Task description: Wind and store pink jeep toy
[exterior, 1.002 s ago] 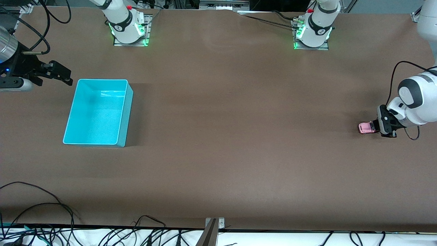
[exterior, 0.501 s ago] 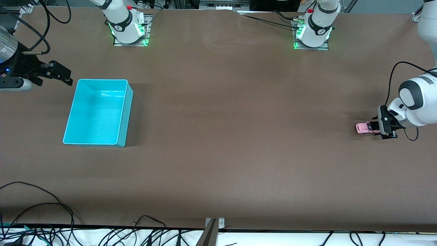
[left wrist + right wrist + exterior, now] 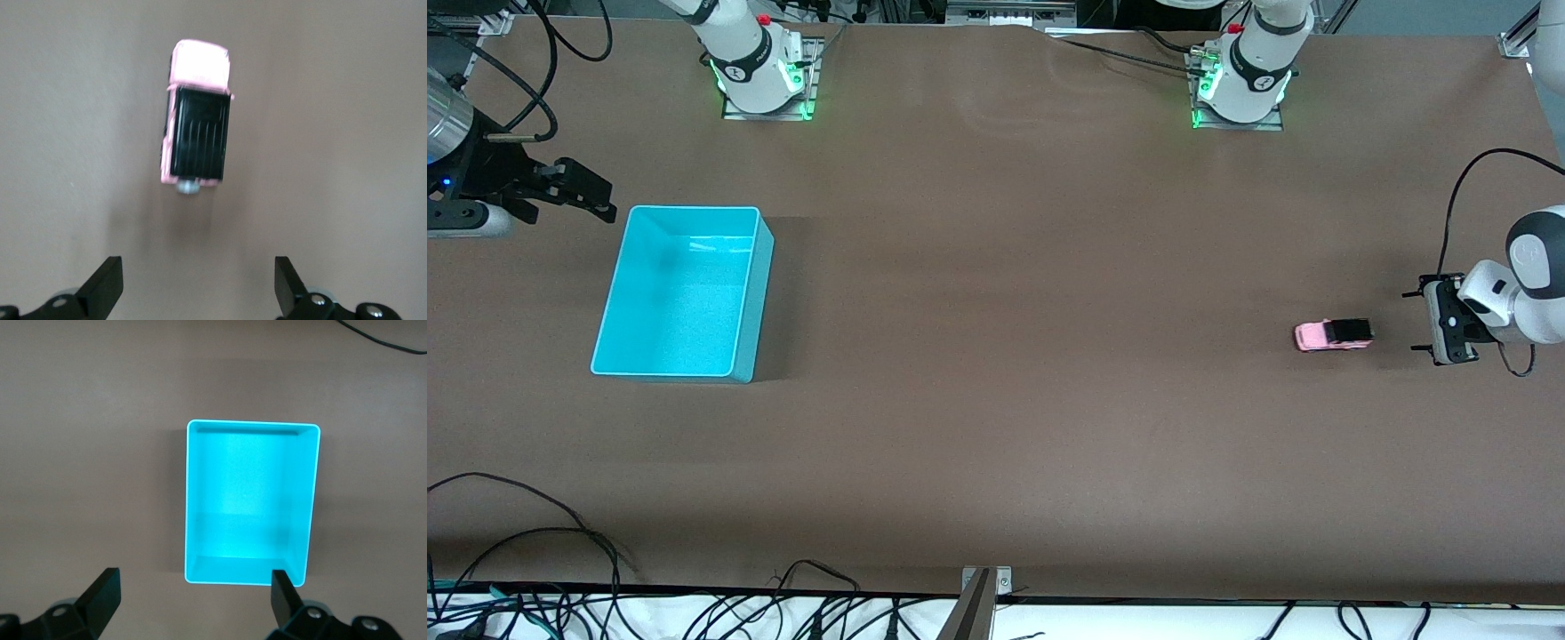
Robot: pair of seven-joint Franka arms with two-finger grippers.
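The pink jeep toy [image 3: 1332, 335] stands free on the brown table near the left arm's end; in the left wrist view [image 3: 195, 133] its black roof faces up. My left gripper [image 3: 1412, 321] is open and empty, raised above the table, a short gap from the jeep's rear; its fingers [image 3: 105, 285] frame bare table. The turquoise bin [image 3: 680, 302] sits at the right arm's end and holds nothing. My right gripper [image 3: 609, 203] is open and empty, waiting beside the bin; the right wrist view shows the bin [image 3: 247, 500] just ahead of its fingers [image 3: 100, 590].
The two arm bases [image 3: 760, 71] stand along the table's edge farthest from the front camera. Loose black cables [image 3: 560, 533] lie along the edge nearest that camera. A broad stretch of bare table lies between jeep and bin.
My left gripper has opened and let go of the jeep, then drawn back toward the left arm's end. The jeep has rolled away from it toward the bin's end. The right arm has not moved.
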